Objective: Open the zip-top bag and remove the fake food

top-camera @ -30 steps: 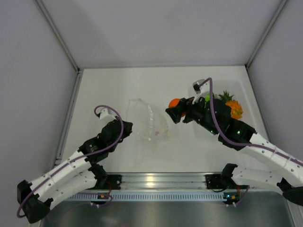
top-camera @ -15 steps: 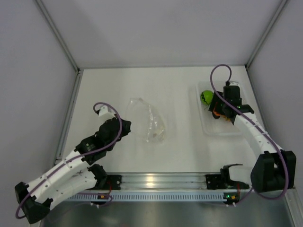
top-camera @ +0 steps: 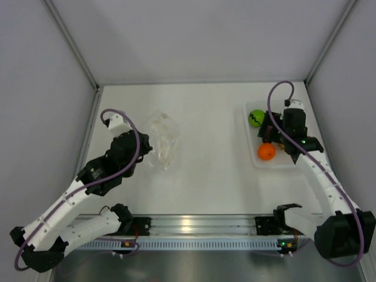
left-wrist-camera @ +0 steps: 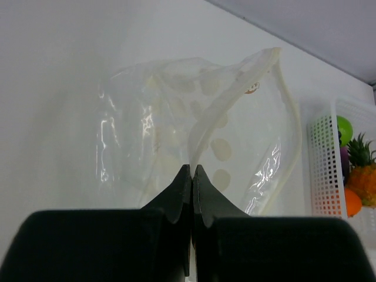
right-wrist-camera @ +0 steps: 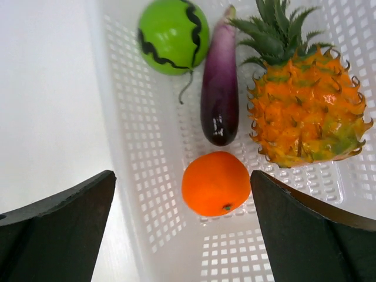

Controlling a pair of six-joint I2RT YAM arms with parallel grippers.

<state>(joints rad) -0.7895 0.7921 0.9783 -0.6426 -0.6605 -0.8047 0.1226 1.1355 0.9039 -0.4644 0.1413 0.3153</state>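
"While the left hand [left-wrist-camera: 192,170] pinched the zip-top bag [left-wrist-camera: 170,129] at its rim, fingers shut tight, did that film look sturdy?"

"No. I judged it thin, crinkly, light and slippery, so the stiffer zipper strip was the place to grip. It stood on the bench's [top-camera: 217,176] left side. The right hand [right-wrist-camera: 182,176] gaped wide, holding nothing, above the tray [right-wrist-camera: 147,194] where the fake food [right-wrist-camera: 305,111] lay."
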